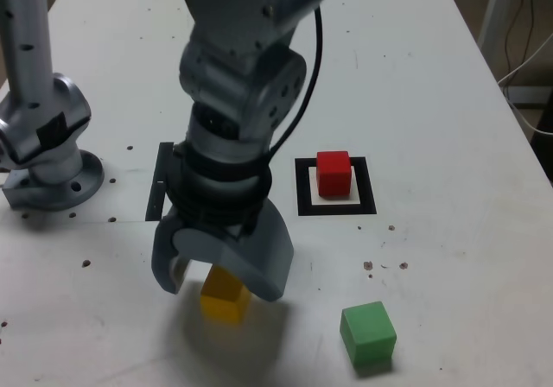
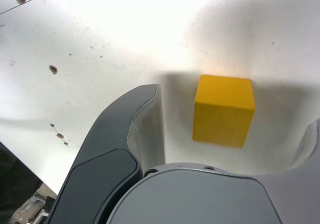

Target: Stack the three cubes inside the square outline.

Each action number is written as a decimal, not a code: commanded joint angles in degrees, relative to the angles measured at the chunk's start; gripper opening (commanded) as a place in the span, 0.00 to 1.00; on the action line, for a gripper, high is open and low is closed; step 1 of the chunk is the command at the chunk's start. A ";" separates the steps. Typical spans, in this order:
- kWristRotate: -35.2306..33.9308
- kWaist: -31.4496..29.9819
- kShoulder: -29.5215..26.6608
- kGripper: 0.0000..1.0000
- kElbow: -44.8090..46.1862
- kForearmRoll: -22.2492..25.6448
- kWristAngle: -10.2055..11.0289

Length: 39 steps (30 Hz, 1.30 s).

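Observation:
The red cube stands inside the square outline at the exterior view's right of centre. Near the front edge sits the yellow cube, on the white table. My gripper hangs just above it, open, its two dark jaws straddling the cube without touching it. The green cube rests alone at the front, to the exterior view's right of the yellow one.
The arm's base is bolted at the exterior view's left. A thin black strip lies on the table behind my gripper. Small screw holes dot the white table. Cables hang off the far right edge.

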 commanded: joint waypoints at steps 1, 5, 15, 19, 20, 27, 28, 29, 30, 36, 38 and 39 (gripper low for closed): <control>-0.18 -0.07 0.70 0.99 0.02 -0.66 -0.14; -0.40 -0.07 1.64 0.98 0.33 -1.59 -0.32; -0.52 -0.06 3.51 0.86 0.44 -3.19 -1.09; -0.52 -0.03 3.99 0.72 0.48 -3.72 -1.67; -0.53 -0.03 4.06 0.68 0.51 -3.88 -1.72; -0.40 -0.04 3.81 0.31 0.92 -5.42 -1.20; -0.38 -0.04 3.75 0.29 0.98 -5.52 -1.17; -0.36 -0.04 3.70 0.29 1.04 -5.55 -1.18; -0.35 -0.05 3.65 0.29 1.11 -5.57 -1.19; -0.32 -0.05 3.47 0.29 1.38 -5.61 -1.19; -0.32 -0.04 3.41 0.29 1.38 -5.60 -1.23; -0.31 -0.04 3.38 0.29 1.38 -5.58 -1.26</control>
